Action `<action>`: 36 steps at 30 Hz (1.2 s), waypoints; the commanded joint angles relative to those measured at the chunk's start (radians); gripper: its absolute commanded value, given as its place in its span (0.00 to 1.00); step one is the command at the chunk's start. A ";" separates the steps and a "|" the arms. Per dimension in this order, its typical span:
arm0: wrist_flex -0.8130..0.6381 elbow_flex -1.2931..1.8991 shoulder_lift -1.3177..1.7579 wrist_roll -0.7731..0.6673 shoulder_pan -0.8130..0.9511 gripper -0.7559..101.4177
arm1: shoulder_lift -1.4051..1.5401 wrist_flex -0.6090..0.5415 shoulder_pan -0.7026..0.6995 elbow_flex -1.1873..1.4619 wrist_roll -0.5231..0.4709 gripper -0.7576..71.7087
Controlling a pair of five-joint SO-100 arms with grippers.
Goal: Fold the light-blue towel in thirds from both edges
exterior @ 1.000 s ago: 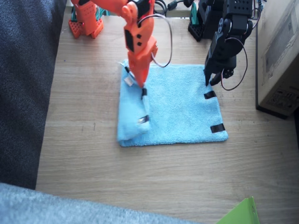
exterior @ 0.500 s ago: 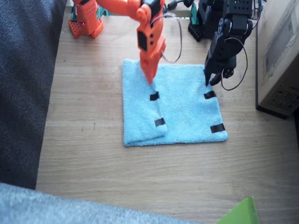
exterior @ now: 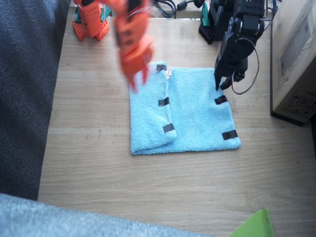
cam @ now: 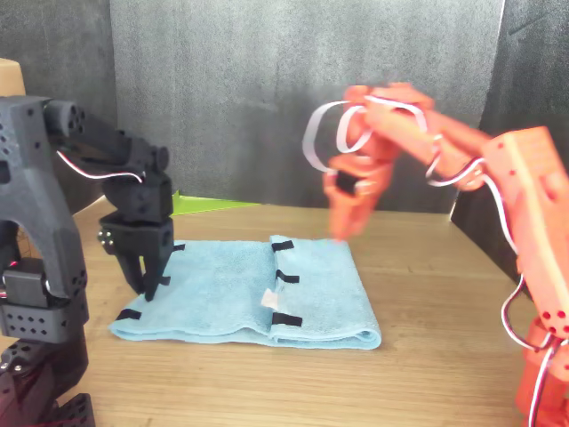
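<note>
The light-blue towel (exterior: pixel 195 116) lies flat on the wooden table. Its third nearest the right arm is folded over the middle, so black tape marks (exterior: pixel 163 101) run down the fold's edge. A small white tag (cam: pixel 265 301) shows on the folded flap. My orange right gripper (exterior: pixel 138 81) is blurred and hangs above the towel's far corner, fingers apart and holding nothing. The black left gripper (exterior: pixel 220 86) points down at the towel's opposite far corner (cam: pixel 145 286), slightly open with its tips just over the cloth and nothing in them.
A cardboard box (exterior: pixel 296 59) stands close beside the left arm. Dark grey fabric (exterior: pixel 27 89) borders the table on the right arm's side. A bright green sheet corner (exterior: pixel 254 226) pokes in at the near edge. Cables lie by the arm bases (exterior: pixel 170 7).
The right gripper laid the towel's third over the middle, let go, then rose and pulled back past the far corner. The left arm barely moved.
</note>
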 commanded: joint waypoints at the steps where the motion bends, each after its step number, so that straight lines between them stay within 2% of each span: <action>1: 0.058 -0.078 0.075 0.029 -0.011 0.01 | 0.103 0.014 -0.069 0.034 -0.021 0.24; 11: 0.189 -0.256 0.104 0.069 -0.107 0.01 | 0.075 -0.048 -0.146 0.149 -0.008 0.23; 21: 0.256 -0.456 -0.043 0.066 -0.279 0.01 | 0.049 -0.058 -0.216 0.150 0.002 0.25; 31: 0.324 -0.684 -0.229 0.071 -0.383 0.01 | 0.038 -0.071 -0.377 0.183 -0.048 0.27; 36: 0.351 -0.804 -0.328 0.083 -0.430 0.01 | 0.094 -0.126 -0.460 0.295 -0.080 0.27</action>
